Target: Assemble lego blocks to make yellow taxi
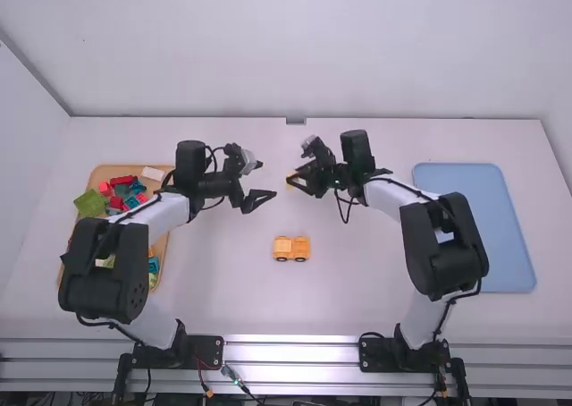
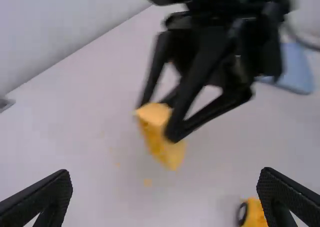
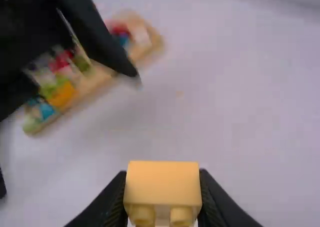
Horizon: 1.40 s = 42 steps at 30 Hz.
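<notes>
A smooth white table [image 1: 223, 290] met a plain white wall [image 1: 313, 48]. A wheeled yellow plastic assembly [image 1: 284, 243] sat mid-table; the black left gripper [image 1: 266, 195] gaped, the black right gripper [image 1: 297, 182] clamped a yellow plastic block [image 3: 162, 182].

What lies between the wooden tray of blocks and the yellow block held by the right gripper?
The left gripper, open, and its wrist lie between the wooden tray and the yellow block; the high view shows this.
</notes>
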Available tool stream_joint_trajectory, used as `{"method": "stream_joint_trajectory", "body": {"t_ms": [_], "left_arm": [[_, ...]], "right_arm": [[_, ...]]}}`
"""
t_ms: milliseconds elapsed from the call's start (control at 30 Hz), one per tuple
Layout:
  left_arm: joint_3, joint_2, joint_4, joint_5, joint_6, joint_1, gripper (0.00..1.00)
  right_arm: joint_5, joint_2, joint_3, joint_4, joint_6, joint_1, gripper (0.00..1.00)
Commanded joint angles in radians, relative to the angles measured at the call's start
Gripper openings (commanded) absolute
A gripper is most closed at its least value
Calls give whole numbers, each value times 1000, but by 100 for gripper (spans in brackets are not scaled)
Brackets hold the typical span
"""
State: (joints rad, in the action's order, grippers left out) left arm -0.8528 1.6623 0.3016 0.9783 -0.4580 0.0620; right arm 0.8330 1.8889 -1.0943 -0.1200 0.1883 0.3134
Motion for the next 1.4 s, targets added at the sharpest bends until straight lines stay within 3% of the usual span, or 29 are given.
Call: {"method": "stream_joint_trajectory", "body": {"t_ms": [0, 133, 233, 367, 567, 767, 1033, 1367], "left_arm": [[10, -11, -8, -189, -51, -13, 99], [10, -11, 3, -238, -52, -31, 99], [10, -11, 6, -239, -68, -29, 99], [10, -11, 13, -239, -73, -29, 99], [10, -11, 17, -266, -70, -29, 99], [10, -11, 16, -291, -55, -29, 99], [10, -11, 16, -288, -55, -29, 99], [11, -11, 0, -288, -55, -29, 99]], "right_arm": [[-291, -95, -84, 146, 172, 9, 0], [-572, -101, -220, 676, 440, 31, 0], [-718, -95, -243, 861, 476, 61, 0], [-796, -82, -223, 964, 531, 114, 0], [-911, -82, -133, 977, 542, 203, 0], [-887, -82, -30, 901, 559, 271, 0], [-840, -82, 75, 773, 569, 274, 0], [-780, -81, 89, 743, 576, 263, 0]]}}
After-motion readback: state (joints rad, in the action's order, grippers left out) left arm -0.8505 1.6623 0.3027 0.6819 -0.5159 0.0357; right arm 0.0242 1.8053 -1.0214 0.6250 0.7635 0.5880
